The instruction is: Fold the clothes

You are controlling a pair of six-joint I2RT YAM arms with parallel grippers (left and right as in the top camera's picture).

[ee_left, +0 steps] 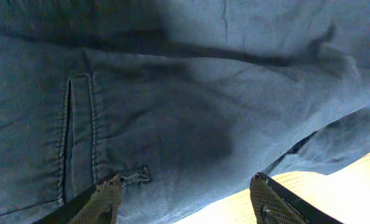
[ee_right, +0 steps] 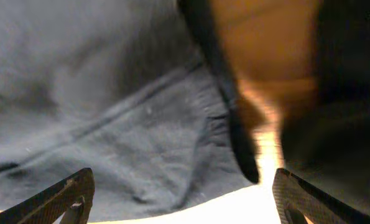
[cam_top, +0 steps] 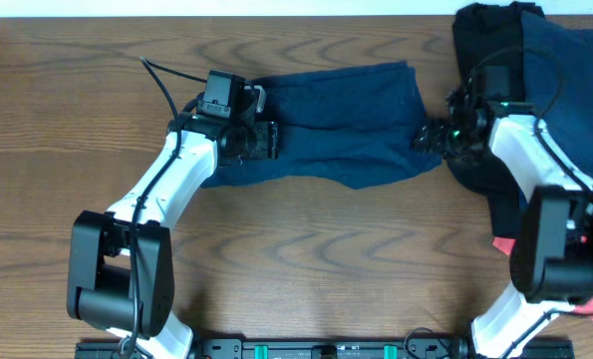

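Observation:
The dark navy shorts [cam_top: 346, 120] lie spread flat across the middle back of the table. My left gripper [cam_top: 266, 140] hovers over their left end, open and empty; the left wrist view shows its fingers [ee_left: 185, 199] wide apart over the cloth [ee_left: 191, 99] near a stitched pocket [ee_left: 79, 137]. My right gripper [cam_top: 426, 138] is at the shorts' right edge, open; its fingers [ee_right: 181, 196] straddle the cloth's hem [ee_right: 141, 124].
A heap of black and navy garments [cam_top: 535, 60] fills the back right corner under my right arm. A coral-red garment [cam_top: 505, 244] peeks out at the right. Bare wood table [cam_top: 306, 249] lies in front of the shorts.

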